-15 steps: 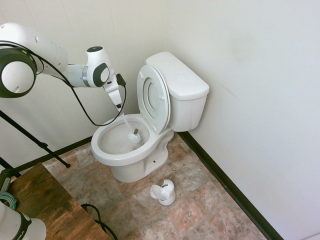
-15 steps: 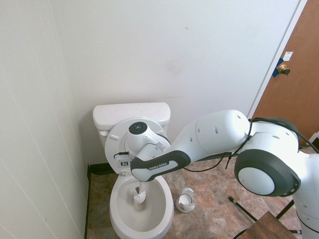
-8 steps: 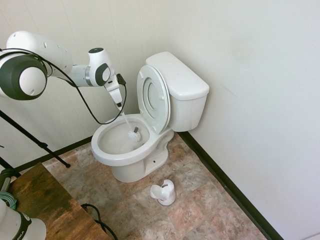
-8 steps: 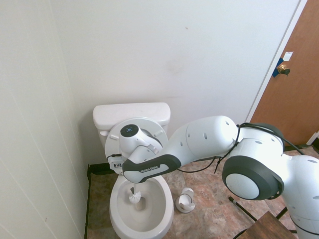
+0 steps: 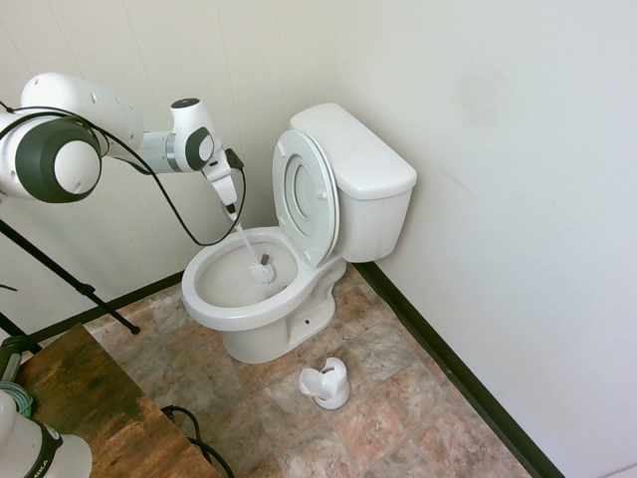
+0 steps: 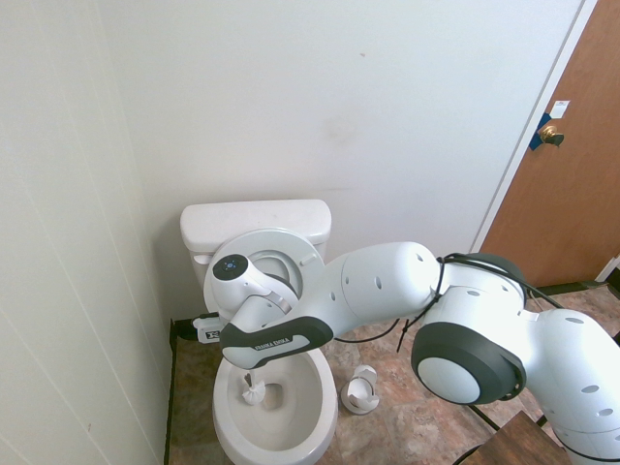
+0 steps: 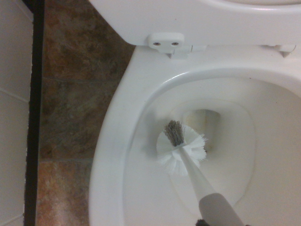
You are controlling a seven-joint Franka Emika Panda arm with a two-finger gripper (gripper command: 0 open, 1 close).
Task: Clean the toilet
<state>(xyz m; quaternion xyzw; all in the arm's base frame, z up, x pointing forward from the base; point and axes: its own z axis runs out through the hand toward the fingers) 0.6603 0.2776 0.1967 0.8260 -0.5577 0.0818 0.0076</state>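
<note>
In a tiled bathroom corner, the toilet (image 5: 299, 239) stands against the far wall with its seat and lid raised, and we see that over the last second the arm has carried the toilet brush (image 5: 261, 269) from the middle of the bowl toward the side nearer the panelled wall, in the second exterior view the picture's left (the bristles now lie low against the inner slope). We read this as a scrubbing pass working around the bowl, with the task underway rather than finished. The gripper (image 5: 232, 211) points straight down, clenched on the brush's handle, while the brush holder (image 5: 326, 383) sits apart on the floor.
</note>
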